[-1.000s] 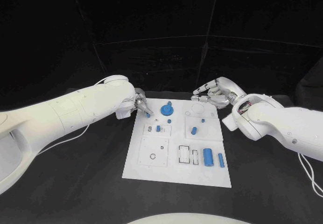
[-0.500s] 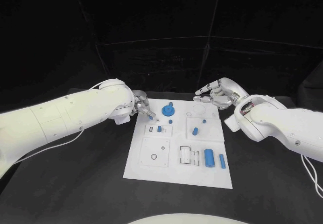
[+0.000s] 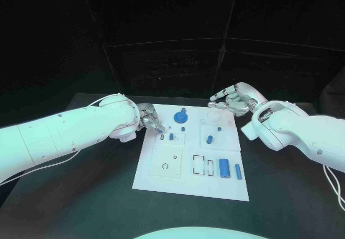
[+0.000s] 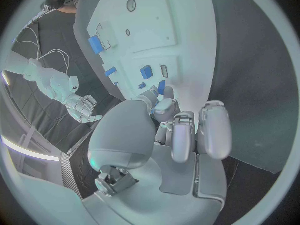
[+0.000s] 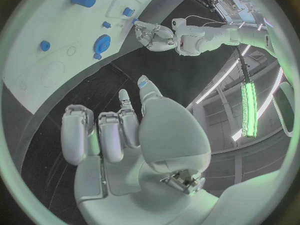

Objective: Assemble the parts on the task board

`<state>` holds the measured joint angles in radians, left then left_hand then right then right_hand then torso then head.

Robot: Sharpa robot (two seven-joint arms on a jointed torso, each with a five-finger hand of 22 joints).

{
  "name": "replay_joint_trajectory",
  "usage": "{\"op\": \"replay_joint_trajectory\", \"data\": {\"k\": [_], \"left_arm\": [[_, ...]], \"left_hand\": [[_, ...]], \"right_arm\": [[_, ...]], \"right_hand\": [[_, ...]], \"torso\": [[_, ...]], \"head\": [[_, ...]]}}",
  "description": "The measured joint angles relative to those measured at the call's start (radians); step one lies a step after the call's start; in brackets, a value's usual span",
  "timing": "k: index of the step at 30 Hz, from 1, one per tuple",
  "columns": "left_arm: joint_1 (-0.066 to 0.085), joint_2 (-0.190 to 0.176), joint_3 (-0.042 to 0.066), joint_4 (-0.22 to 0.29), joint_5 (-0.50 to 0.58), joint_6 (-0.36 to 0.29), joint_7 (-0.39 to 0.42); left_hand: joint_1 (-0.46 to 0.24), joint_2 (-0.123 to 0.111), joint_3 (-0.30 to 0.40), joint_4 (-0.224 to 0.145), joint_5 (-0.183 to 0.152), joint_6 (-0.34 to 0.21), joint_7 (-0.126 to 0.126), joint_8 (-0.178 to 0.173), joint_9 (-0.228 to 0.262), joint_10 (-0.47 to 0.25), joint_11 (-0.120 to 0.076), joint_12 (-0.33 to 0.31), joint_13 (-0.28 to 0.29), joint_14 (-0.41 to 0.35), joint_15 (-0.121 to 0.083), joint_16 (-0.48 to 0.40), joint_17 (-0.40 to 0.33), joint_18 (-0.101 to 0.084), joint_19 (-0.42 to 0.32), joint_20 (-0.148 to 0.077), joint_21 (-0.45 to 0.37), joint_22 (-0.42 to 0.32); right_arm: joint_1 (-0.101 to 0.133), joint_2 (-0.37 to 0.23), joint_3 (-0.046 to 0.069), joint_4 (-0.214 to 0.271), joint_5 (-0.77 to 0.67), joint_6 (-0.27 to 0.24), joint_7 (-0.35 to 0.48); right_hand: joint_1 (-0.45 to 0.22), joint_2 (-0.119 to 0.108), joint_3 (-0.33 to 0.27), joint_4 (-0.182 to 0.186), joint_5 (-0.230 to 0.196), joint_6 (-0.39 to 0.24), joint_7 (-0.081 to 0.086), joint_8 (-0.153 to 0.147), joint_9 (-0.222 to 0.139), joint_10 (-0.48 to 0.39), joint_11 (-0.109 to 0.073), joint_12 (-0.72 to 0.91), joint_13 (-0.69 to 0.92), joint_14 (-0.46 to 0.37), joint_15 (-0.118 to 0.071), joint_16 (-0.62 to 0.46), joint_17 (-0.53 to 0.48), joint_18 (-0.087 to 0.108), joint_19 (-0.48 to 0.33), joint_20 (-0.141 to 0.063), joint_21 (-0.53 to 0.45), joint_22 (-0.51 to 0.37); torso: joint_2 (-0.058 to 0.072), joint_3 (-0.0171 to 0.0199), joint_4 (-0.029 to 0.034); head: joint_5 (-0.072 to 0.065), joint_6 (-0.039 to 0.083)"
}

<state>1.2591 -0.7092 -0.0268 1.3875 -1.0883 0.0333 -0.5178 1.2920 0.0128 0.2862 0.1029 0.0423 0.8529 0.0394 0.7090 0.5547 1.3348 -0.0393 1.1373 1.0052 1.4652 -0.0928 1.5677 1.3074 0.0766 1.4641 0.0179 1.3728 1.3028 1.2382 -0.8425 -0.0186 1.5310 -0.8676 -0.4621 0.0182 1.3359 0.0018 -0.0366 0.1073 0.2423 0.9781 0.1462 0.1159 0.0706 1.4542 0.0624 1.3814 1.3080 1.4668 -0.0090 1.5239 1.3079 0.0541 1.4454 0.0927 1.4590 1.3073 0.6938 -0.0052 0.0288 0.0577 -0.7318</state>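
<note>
Left hand point(image 3: 149, 119) drawn back slightly, fingers curled, right hand point(image 3: 231, 101) hovering unchanged

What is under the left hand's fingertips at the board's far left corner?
The left hand hovers over the task board's far left corner. A small blue part shows at its fingertips; whether the hand pinches it, or it stands in the board, is hidden by the fingers.

Two glossy white, rounded arms; silver many-fingered left hand point(image 3: 149, 119) | matching right hand point(image 3: 231, 99); thin white cable point(image 3: 66, 155) trailing beside left arm
</note>
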Motion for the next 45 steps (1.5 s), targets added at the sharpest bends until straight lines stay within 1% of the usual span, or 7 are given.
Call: {"op": "replay_joint_trajectory", "data": {"k": [6,11,15,16,27,32,45], "left_arm": [[-0.019,-0.005,-0.002,0.018,-0.002,-0.022,-0.001],[-0.025,-0.005,-0.003,0.023,-0.004,-0.031,-0.002],[-0.026,-0.005,-0.003,0.025,-0.005,-0.032,-0.004],[-0.027,-0.005,-0.003,0.025,-0.005,-0.031,-0.005],[-0.028,-0.005,-0.004,0.026,-0.007,-0.006,-0.022],[-0.028,-0.005,-0.004,0.027,-0.008,0.007,-0.027],[-0.026,0.009,-0.003,0.008,-0.011,0.021,-0.031]], "left_hand": [[-0.008,-0.008,0.016,0.004,0.000,0.000,0.000,0.000,0.007,0.000,0.000,0.000,-0.001,0.000,0.000,0.000,0.000,0.000,0.000,0.000,0.000,0.000],[-0.012,-0.012,0.022,-0.002,-0.001,0.000,0.000,0.000,0.007,0.000,0.000,0.000,-0.001,0.000,0.000,0.000,0.000,0.000,0.000,0.000,0.000,0.000],[-0.017,-0.017,0.031,0.003,-0.001,0.004,-0.001,0.000,0.007,0.000,0.000,0.000,-0.001,0.000,0.000,0.000,0.000,0.000,0.000,0.000,0.000,0.000],[-0.020,-0.020,0.046,-0.005,-0.001,0.005,-0.002,0.000,0.007,0.000,0.000,0.000,-0.002,0.000,0.000,0.000,0.000,0.000,0.000,0.000,0.000,0.000],[-0.027,-0.026,0.050,-0.002,0.002,0.005,-0.002,-0.001,0.009,0.000,0.000,-0.004,-0.002,0.000,0.000,0.000,0.000,0.000,0.000,0.000,0.000,0.000],[-0.034,-0.034,0.073,-0.020,0.002,0.005,-0.002,-0.004,0.009,0.000,0.000,-0.004,-0.004,0.000,0.000,0.000,0.000,0.000,0.000,0.000,0.000,0.000],[-0.034,-0.034,0.078,-0.019,0.001,0.006,-0.001,-0.005,0.013,0.000,0.000,-0.004,-0.004,0.000,0.000,0.000,0.000,0.000,0.000,0.000,0.000,0.000]], "right_arm": [[0.000,0.001,0.000,-0.001,0.000,0.000,0.000],[0.000,0.001,0.000,-0.002,0.000,0.000,0.000],[0.000,0.001,0.000,-0.002,0.000,0.000,0.000],[0.000,0.001,0.000,-0.002,0.000,0.000,0.000],[0.000,0.000,0.000,-0.002,0.000,0.000,0.000],[0.000,0.000,0.000,-0.002,0.000,0.000,0.000],[0.000,0.000,0.000,-0.002,0.000,0.000,0.001]], "right_hand": [[0.000,0.000,0.000,0.000,0.000,0.000,0.000,0.000,0.000,0.000,0.000,0.000,0.000,0.000,0.000,0.000,0.000,0.000,0.000,0.000,0.000,0.000],[0.000,0.000,0.000,0.000,0.000,0.000,0.000,0.000,0.000,0.000,0.000,0.000,0.000,0.000,0.000,0.000,0.000,0.000,0.000,0.000,0.000,0.000],[0.000,0.000,0.000,0.000,0.000,0.000,0.000,0.000,0.000,0.000,0.000,0.000,0.000,0.000,0.000,0.000,0.000,0.000,0.000,0.000,0.000,0.000],[0.000,0.000,0.000,0.000,0.000,0.000,0.000,0.000,0.000,0.000,0.000,0.000,0.000,0.000,0.000,0.000,0.000,0.000,0.000,0.000,0.000,0.000],[0.000,0.000,0.000,0.000,0.000,0.000,0.000,0.000,0.000,0.000,0.000,0.000,0.000,0.000,0.000,0.000,0.000,0.000,0.000,0.000,0.000,0.000],[0.000,0.000,0.000,0.000,0.000,0.000,0.000,0.000,0.000,0.000,0.000,0.000,0.000,0.000,0.000,0.000,0.000,0.000,0.000,0.000,0.000,0.000],[0.000,0.000,0.000,0.000,0.000,0.000,0.000,0.000,0.000,0.000,0.000,0.000,0.000,0.000,0.000,0.000,0.000,0.000,0.000,0.000,0.000,0.000]], "torso": [[0.001,0.0000,-0.0005],[0.001,0.0002,-0.0009],[0.001,0.0008,-0.0012],[0.001,0.0008,-0.0012],[0.001,0.0010,-0.0012],[0.001,0.0009,-0.0012],[0.001,0.0010,-0.0012]], "head": [[0.000,-0.002],[-0.001,-0.003],[-0.001,-0.003],[0.000,-0.004],[0.000,-0.006],[0.000,-0.007],[-0.002,-0.008]]}}
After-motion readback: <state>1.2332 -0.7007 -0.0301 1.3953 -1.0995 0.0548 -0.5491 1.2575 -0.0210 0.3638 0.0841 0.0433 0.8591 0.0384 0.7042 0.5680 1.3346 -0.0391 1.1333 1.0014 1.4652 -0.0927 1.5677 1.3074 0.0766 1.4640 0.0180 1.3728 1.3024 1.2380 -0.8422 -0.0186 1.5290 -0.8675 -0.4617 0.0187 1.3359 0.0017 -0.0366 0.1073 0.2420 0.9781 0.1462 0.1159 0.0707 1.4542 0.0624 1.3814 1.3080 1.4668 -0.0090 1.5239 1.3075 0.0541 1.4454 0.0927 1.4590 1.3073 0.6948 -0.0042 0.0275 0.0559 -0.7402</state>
